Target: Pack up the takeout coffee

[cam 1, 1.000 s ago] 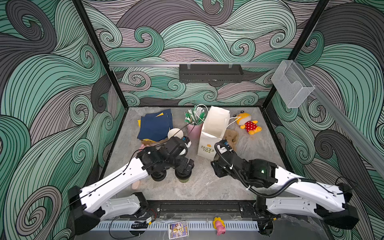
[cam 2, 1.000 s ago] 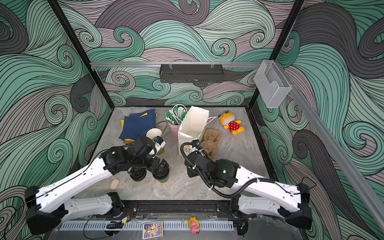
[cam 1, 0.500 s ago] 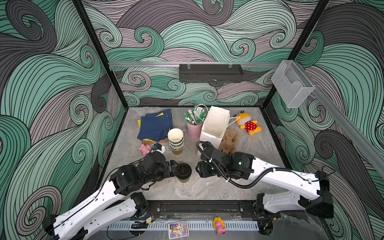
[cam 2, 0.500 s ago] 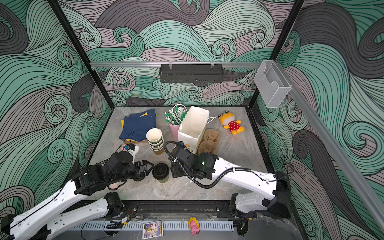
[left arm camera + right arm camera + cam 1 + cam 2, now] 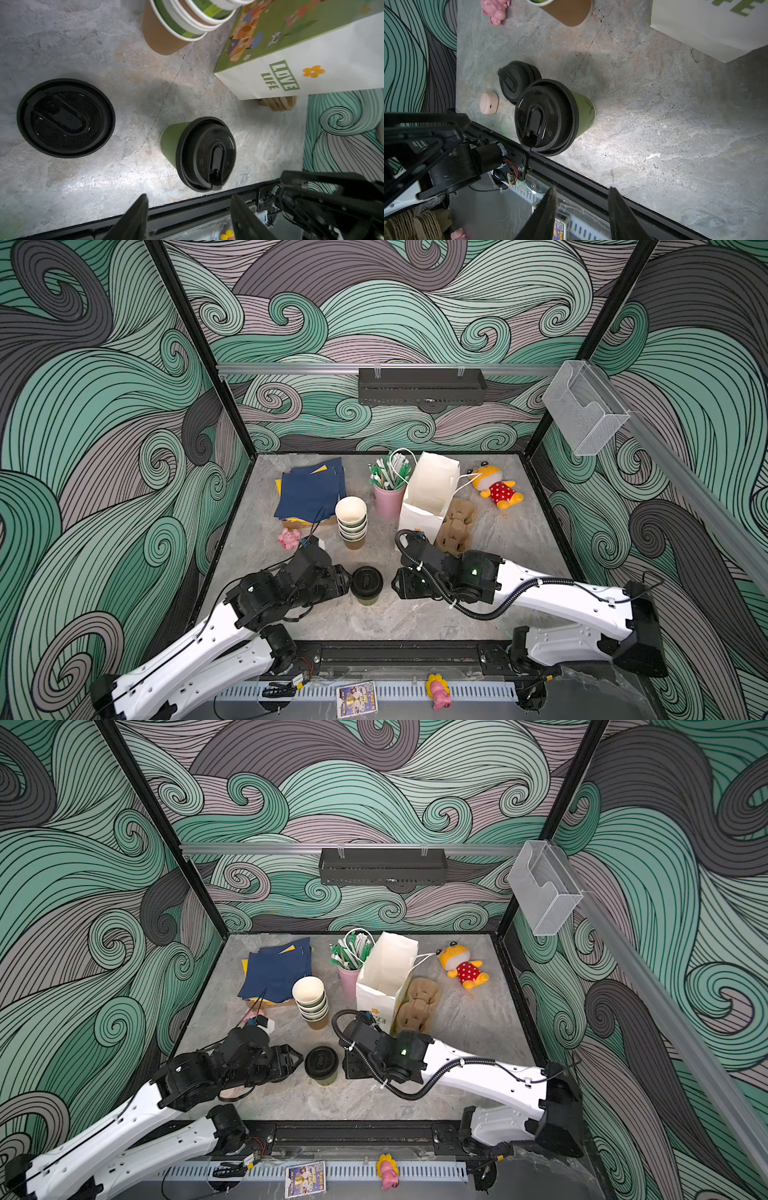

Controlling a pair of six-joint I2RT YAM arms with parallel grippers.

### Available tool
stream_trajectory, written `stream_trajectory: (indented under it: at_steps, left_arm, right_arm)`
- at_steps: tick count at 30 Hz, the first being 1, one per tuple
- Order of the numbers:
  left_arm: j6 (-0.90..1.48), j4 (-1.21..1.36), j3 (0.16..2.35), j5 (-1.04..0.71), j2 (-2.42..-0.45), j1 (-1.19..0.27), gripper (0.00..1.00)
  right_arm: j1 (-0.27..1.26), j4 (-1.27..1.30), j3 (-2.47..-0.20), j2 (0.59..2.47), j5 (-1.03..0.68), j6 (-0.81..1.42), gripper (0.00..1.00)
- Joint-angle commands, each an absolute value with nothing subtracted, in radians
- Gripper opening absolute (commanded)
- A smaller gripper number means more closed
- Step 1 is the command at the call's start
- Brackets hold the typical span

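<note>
**A:** Since you asked where the coffee is: lidded green cup (image 5: 366,585) stands upright on the table (image 5: 505,560), near edge, centre.

**B:** And the end effectors?

**A:** Your left end effector (image 5: 188,200) sits just left of the cup, fingers spread apart, nothing between them. Your right end effector (image 5: 582,190) sits just right of it, fingers also apart and empty. Neither grips the cup.

**B:** What's around it?

**A:** Loose black lid (image 5: 66,118) lies flat on the table left of the cup. Stack of cups (image 5: 351,522) is farther back. White bag (image 5: 432,493) stands open, far and to the right, with the cardboard carrier (image 5: 457,524) beside it.
</note>
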State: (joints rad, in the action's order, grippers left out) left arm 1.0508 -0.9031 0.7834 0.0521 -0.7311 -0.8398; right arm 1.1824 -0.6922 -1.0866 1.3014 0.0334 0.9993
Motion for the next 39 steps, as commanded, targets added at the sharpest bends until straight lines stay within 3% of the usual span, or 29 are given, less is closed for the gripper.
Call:
stream_trajectory:
  at_steps: [1,7,14,39]
  left_arm:
    - [1.059,-0.916,0.797,0.058,-0.733,-0.832,0.63]
    - [1.079,-0.861,0.728,0.042,-0.633,-0.833,0.62]
    - [0.968,-0.839,0.811,0.040,-0.770,-0.831,0.66]
    - [0.941,-0.676,0.687,-0.095,-0.862,-0.737,0.61]
  right_arm:
    - [1.170,-0.712,-1.091,1.307,0.015,0.978,0.43]
    - [1.161,-0.641,-1.119,1.408,-0.052,0.895,0.44]
    - [1.131,-0.628,-1.141,1.483,-0.156,0.864,0.44]
    - [1.103,-0.586,-1.097,1.500,-0.154,0.854,0.43]
